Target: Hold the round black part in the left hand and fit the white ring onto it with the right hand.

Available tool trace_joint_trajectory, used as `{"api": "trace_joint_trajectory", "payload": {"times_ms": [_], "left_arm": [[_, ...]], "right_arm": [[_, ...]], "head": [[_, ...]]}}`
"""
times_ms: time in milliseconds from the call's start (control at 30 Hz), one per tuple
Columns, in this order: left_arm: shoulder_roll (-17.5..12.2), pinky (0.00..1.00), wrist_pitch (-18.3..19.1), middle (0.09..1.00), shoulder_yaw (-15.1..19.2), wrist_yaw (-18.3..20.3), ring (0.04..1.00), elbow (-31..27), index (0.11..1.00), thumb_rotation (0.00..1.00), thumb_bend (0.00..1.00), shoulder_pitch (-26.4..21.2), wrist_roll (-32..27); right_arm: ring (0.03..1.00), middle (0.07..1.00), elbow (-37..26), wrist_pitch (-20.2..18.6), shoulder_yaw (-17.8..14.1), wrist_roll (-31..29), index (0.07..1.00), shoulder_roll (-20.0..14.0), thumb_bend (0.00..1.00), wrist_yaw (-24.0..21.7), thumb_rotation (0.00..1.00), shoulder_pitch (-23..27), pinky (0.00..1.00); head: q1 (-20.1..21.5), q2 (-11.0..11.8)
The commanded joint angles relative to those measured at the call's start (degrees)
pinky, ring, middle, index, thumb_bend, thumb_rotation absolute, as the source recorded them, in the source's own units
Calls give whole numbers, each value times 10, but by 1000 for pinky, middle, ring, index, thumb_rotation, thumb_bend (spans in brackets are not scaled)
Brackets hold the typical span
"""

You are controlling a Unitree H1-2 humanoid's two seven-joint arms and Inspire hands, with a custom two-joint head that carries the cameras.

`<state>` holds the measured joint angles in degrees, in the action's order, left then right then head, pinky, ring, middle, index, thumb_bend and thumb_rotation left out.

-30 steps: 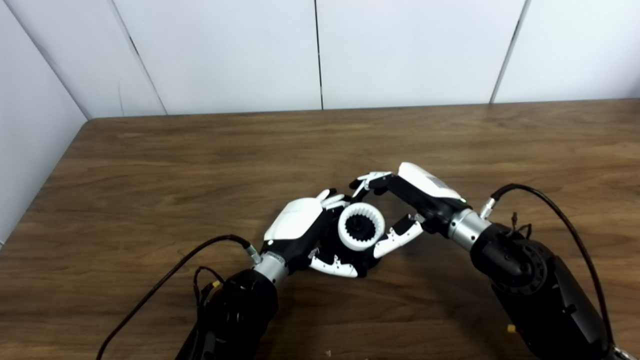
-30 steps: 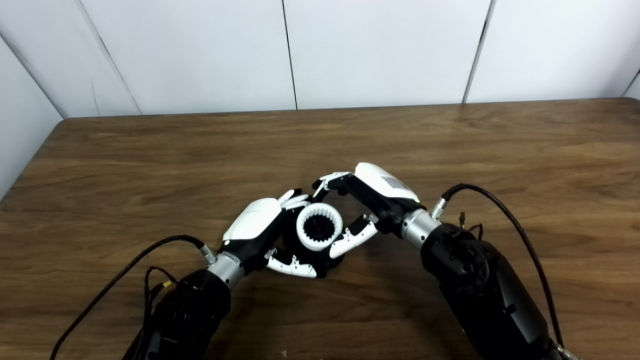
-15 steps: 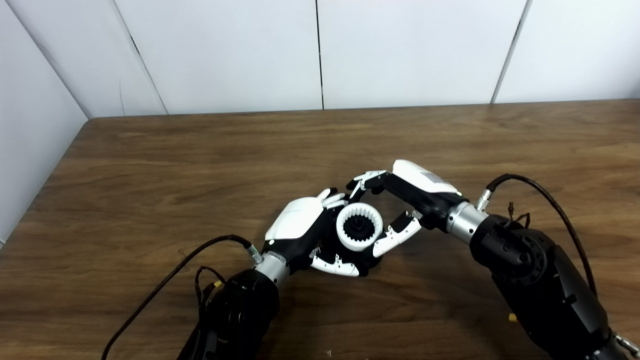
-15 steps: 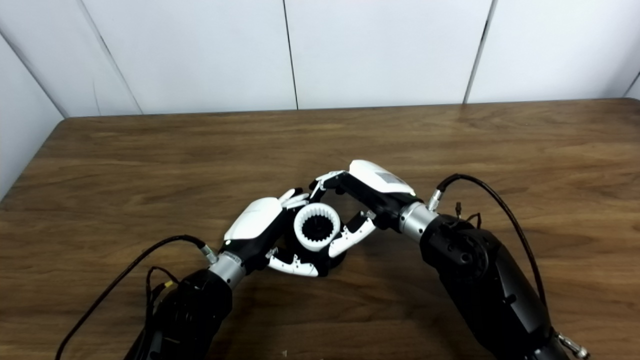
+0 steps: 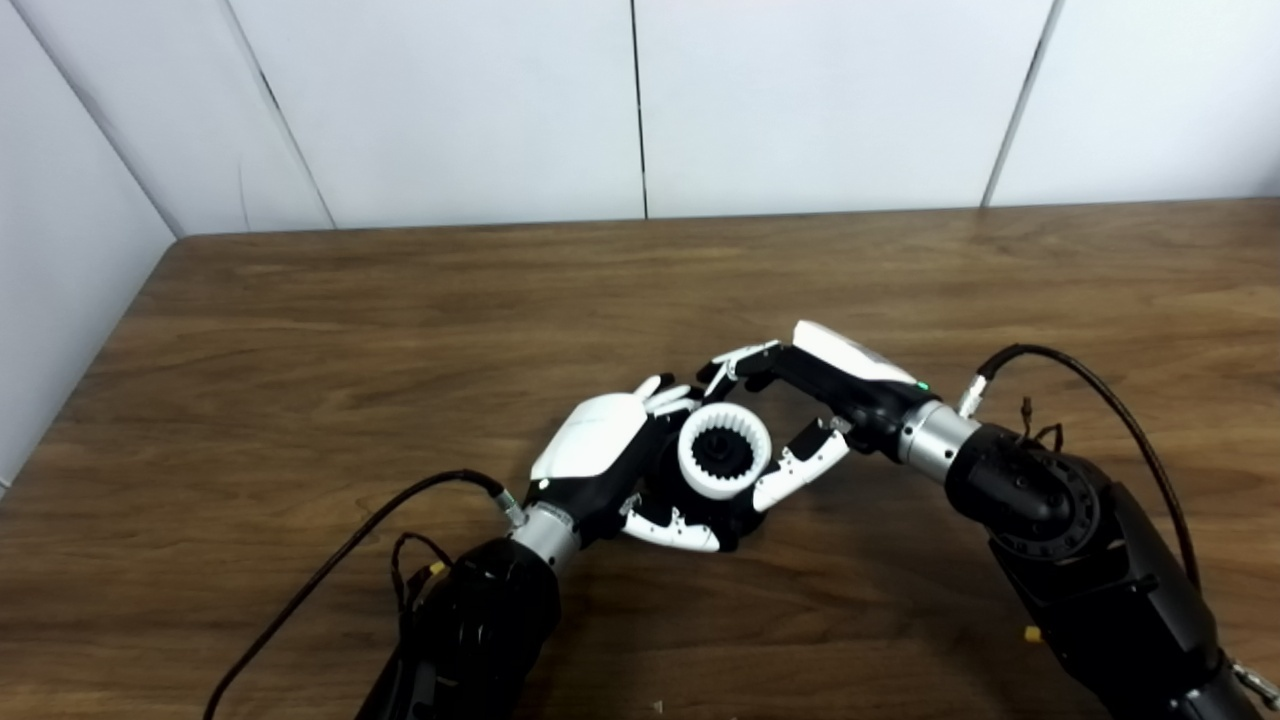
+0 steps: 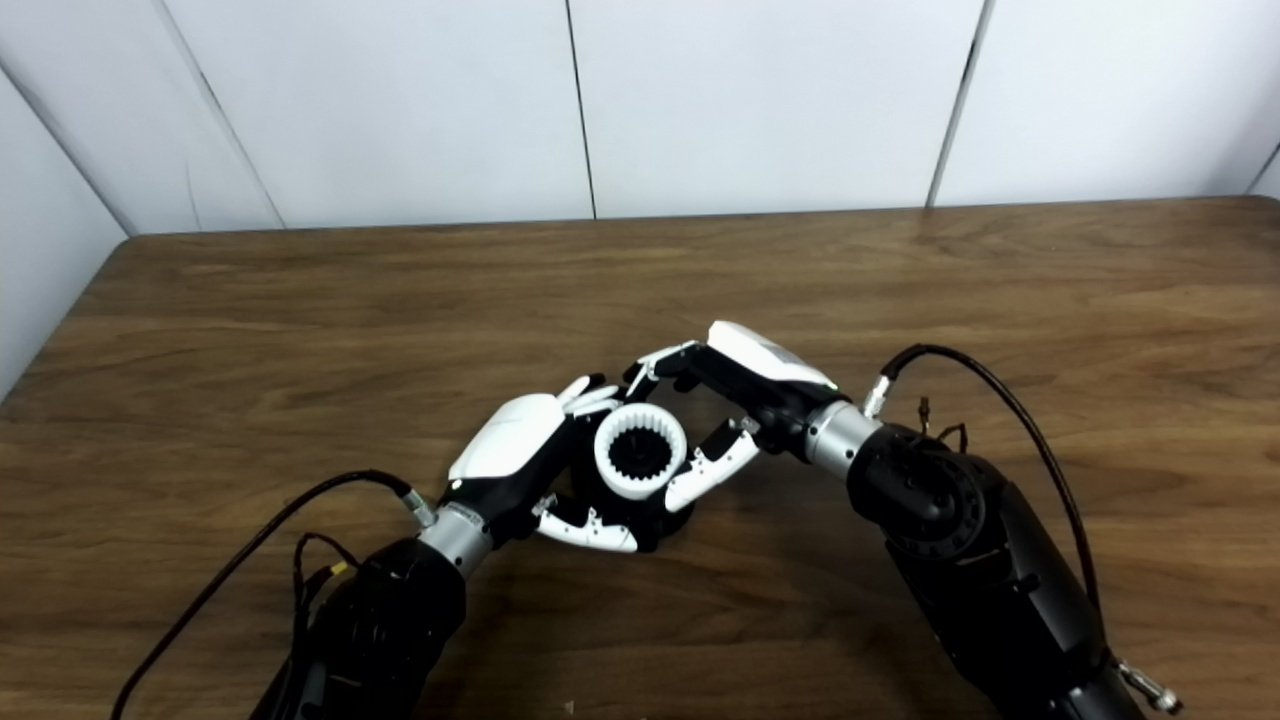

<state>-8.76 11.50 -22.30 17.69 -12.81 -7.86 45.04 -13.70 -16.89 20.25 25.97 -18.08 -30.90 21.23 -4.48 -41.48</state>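
The white ring (image 5: 724,458) has teeth on its inside and sits around the round black part (image 5: 722,457), whose toothed hub shows through the ring's middle. My left hand (image 5: 628,470) is shut on the black part, with fingers behind it and the thumb below. My right hand (image 5: 800,410) comes in from the right and is shut on the white ring (image 6: 640,452): fingers (image 5: 735,362) at its upper rim, thumb (image 5: 795,475) at its lower right rim. Both hands hold the pair low over the brown wooden table (image 5: 300,330). The black part's outer body is mostly hidden.
The table's far edge meets a white panelled wall (image 5: 640,110). The table's left edge (image 5: 90,370) runs diagonally. Black cables (image 5: 1090,380) loop from my left wrist (image 5: 400,510) and my right wrist.
My right wrist and forearm have shifted slightly, rolling the hand a little over the ring. The ring and the black part stay in about the same place. My left hand has not moved.
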Motion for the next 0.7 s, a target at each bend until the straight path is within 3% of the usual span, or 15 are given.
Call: {"api": "trace_joint_trajectory", "payload": {"times_ms": [0, 667], "left_arm": [[1, 862, 2, 932, -1, -1, 1000, -7, 788, 327, 888, -14, 3], [1, 855, 2, 933, -3, -3, 993, -6, 783, 325, 886, -17, 5]], "right_arm": [[898, 828, -9, 3, -7, -8, 587, -3, 893, 2, 245, 18, 814], [906, 834, 0, -1, 6, 7, 584, -14, 910, 0, 244, 13, 806]], "head": [[-1, 0], [0, -5]]}}
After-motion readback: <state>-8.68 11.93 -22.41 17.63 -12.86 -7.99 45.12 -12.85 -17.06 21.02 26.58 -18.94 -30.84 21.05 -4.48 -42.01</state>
